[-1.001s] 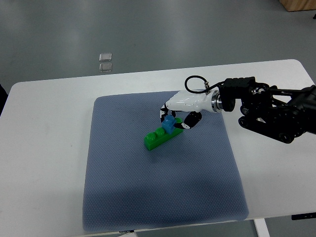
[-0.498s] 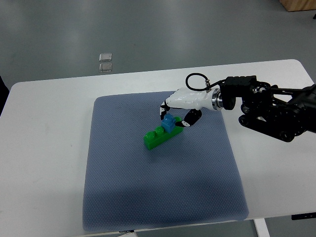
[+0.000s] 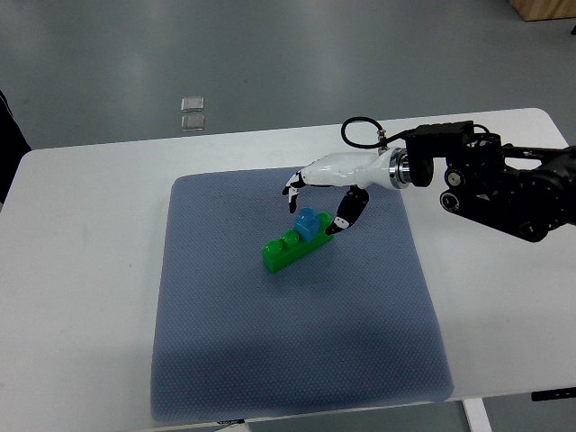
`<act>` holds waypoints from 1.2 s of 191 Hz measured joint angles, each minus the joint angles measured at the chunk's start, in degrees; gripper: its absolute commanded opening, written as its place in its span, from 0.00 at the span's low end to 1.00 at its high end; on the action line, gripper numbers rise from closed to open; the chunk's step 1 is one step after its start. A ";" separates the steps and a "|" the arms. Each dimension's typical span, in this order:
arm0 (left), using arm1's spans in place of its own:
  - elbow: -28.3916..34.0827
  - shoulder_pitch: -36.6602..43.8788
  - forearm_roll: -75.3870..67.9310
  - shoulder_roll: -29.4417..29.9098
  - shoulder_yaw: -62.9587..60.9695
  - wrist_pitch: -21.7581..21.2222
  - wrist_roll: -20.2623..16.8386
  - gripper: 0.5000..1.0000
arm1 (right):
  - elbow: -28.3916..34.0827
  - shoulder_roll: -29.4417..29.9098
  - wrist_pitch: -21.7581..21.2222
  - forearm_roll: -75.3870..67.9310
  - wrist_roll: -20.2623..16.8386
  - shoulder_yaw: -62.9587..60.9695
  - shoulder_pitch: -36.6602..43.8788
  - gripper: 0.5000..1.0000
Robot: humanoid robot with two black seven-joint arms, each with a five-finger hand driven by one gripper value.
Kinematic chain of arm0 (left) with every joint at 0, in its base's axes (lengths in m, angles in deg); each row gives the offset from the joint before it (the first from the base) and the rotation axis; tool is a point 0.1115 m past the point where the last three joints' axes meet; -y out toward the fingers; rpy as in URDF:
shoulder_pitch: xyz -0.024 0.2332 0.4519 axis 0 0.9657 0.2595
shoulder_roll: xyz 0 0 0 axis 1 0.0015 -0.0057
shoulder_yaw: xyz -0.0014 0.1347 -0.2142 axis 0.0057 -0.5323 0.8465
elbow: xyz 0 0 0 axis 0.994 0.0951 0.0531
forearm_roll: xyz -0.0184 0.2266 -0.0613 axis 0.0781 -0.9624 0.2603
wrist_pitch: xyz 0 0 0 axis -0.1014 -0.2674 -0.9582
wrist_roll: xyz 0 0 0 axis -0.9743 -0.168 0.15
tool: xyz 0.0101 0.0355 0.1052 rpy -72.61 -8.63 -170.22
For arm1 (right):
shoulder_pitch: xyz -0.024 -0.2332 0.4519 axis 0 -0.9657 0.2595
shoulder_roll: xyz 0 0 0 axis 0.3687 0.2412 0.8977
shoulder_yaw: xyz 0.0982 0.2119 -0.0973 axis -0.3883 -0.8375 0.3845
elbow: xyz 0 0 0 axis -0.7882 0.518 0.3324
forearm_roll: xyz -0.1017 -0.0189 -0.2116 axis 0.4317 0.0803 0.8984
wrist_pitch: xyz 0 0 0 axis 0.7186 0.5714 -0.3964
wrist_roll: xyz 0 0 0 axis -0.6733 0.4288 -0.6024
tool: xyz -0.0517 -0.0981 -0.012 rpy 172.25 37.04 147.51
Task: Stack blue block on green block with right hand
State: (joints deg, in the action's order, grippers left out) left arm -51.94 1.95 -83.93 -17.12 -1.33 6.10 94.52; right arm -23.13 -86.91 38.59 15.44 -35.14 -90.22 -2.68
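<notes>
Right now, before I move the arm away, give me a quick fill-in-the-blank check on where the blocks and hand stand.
1. The blue block sits on top of the ____ block.
2. The right hand has its fingers ____ and holds nothing.
3. Both blocks rest on the ____ mat.
4. The blue block sits at the green block's ____ end.

Missing words: green; open; grey-blue; right

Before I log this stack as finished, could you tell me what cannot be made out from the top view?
- Whether the blue block is pressed fully onto the green block: the steep top view does not show the joint.
- Right hand: whether its thumb tip touches the green block is too small to tell.
- Right arm: cut off by the right edge.
- Left arm: out of view.
</notes>
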 measured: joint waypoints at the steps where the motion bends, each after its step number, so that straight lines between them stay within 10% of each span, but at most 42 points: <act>1: 0.00 0.00 0.00 0.00 0.00 0.00 0.00 1.00 | 0.01 -0.03 -0.16 -0.26 -0.02 -0.10 0.02 0.84; 97: -0.02 0.00 0.00 0.00 0.00 0.00 0.00 1.00 | -7.55 -0.25 -4.93 -33.76 -0.69 -4.50 -4.10 0.84; 229: -0.03 0.00 0.00 0.00 0.00 0.00 0.00 1.00 | -18.00 2.86 -5.01 -101.14 -10.70 -5.68 -12.31 0.85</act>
State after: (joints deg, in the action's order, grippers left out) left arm -51.97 1.95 -83.93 -17.12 -1.34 6.10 94.52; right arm -41.13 -84.05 33.58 -85.70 -45.84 -95.90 -14.99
